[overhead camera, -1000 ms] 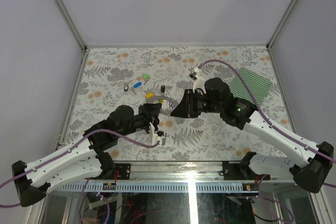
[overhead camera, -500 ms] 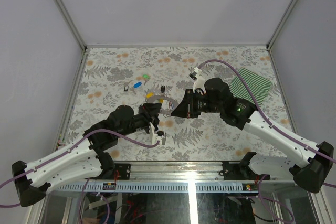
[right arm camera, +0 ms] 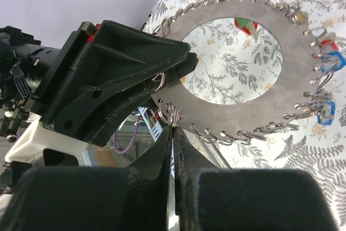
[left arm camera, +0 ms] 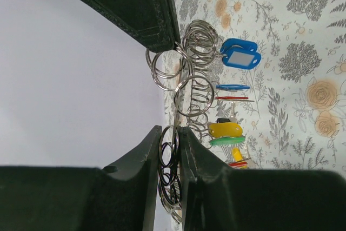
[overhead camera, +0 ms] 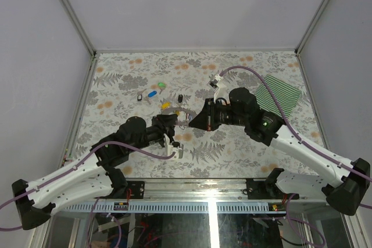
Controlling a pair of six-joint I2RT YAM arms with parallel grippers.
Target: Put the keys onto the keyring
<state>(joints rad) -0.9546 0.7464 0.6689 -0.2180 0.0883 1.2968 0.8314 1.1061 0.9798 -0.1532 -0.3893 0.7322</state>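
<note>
We see a dark grey keyring (right arm camera: 238, 118) edged with silver loops (left arm camera: 200, 36), keys (left arm camera: 240, 54) with blue, red, yellow and green heads, a pale tabletop (overhead camera: 116, 79) printed with grey leaves and orange flowers, and a green-and-white striped cloth (overhead camera: 279, 94).

Table (overhead camera: 221, 155) covered in a grey leaf print with orange blooms. Green striped cloth (overhead camera: 285, 92) lies flat at far right, near the right wall. Plain pale walls (overhead camera: 192, 4) on three sides, aluminium posts (overhead camera: 70, 10) at the far corners. Slotted cable duct (overhead camera: 174, 206) along the near edge.

No lettering can be read (the blue tag (left arm camera: 240, 53) shows none).
</note>
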